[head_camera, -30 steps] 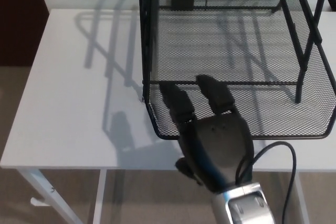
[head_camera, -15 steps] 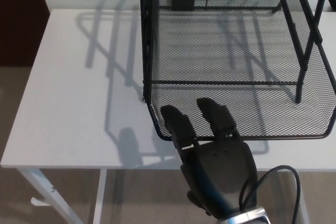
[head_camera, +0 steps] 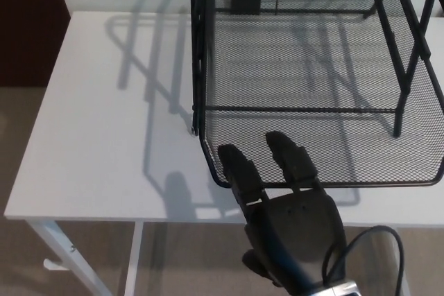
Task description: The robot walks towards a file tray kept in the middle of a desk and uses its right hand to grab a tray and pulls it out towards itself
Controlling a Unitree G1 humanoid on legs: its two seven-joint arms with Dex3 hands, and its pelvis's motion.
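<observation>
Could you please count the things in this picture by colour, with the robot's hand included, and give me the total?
Black: 2, the black wire-mesh file tray and the robot's black right hand whose fingers lie over the tray's front rim.
White: 1, the white rectangular desk.
Total: 3

In front of me stands a white desk (head_camera: 97, 136) on thin white legs (head_camera: 52, 249). A black wire-mesh file tray (head_camera: 319, 81) sits directly on it, toward the right and reaching to the far edge, its lowest tray jutting out to the near edge. The left part of the top carries only the rack's shadows
</observation>
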